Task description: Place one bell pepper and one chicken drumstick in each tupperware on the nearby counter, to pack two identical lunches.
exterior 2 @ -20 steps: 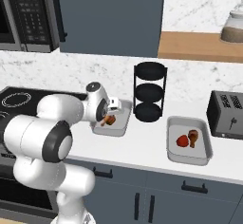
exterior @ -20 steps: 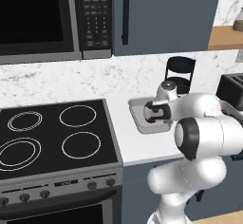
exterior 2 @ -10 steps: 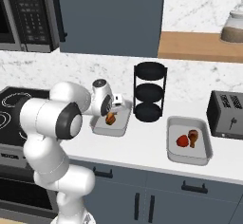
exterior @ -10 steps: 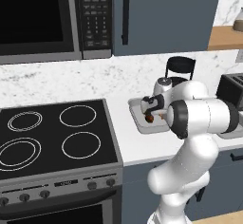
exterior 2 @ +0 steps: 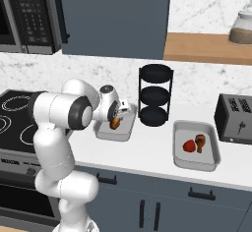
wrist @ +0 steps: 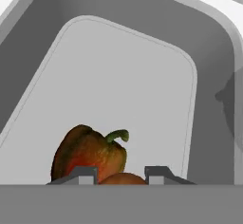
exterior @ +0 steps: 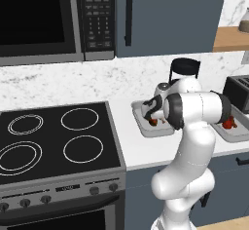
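My gripper [wrist: 121, 175] hangs just over the left tupperware [exterior 2: 127, 129] on the white counter [exterior 2: 147, 150], shut on a brown chicken drumstick [wrist: 124, 179] whose rounded end shows between the fingertips [wrist: 83, 173]. A dark red bell pepper [wrist: 88, 155] with a green stem lies on that tray's floor, right beside the drumstick. From the left base view the hand [exterior: 151, 113] sits over the same tupperware [exterior: 141, 122]. The right tupperware [exterior 2: 211, 152] holds a red bell pepper [exterior 2: 189, 146] and a drumstick [exterior 2: 200, 141] side by side.
A black three-tier round rack [exterior 2: 154, 96] stands behind and between the two trays. A toaster [exterior 2: 236, 118] sits at the far right, below a wooden shelf [exterior 2: 211, 46]. The black stovetop [exterior: 48, 136] lies left of the counter, under a microwave [exterior: 44, 19].
The arm's elbow has swung up and in toward the counter, while the hand has stayed over the left tray, still shut on the drumstick.
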{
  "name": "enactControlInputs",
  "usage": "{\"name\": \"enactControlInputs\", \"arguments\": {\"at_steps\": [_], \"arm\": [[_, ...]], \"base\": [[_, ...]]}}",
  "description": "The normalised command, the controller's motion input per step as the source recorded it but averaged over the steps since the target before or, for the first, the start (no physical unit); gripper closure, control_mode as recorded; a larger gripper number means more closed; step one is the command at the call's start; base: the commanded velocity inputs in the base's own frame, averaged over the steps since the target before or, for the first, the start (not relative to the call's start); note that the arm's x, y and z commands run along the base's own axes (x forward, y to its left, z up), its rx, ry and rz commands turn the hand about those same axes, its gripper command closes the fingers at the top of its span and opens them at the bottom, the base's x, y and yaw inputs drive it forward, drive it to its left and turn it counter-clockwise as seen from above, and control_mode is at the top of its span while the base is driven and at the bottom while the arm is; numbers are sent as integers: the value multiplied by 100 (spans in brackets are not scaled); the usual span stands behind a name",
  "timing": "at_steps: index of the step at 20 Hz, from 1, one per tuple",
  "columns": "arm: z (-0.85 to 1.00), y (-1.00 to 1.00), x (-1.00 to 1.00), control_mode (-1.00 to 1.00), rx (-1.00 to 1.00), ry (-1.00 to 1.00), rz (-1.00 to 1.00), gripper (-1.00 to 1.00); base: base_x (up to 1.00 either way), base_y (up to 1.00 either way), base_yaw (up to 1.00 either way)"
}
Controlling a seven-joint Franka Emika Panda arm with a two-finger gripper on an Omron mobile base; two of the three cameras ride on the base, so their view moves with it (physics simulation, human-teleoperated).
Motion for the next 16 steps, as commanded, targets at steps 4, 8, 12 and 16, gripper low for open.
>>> {"name": "enactControlInputs", "arguments": {"at_steps": [4, 8, 12, 16], "arm": [[-29, 0, 28, -100, -1, 0, 3, 100], [-25, 0, 30, -100, -2, 0, 2, -100], [-31, 0, 17, -100, -5, 0, 2, -100], [-20, 0, 2, -100, -7, 0, 1, -100]], "base": [[0, 0, 0], [0, 0, 0], [0, 0, 0], [0, 0, 0]]}}
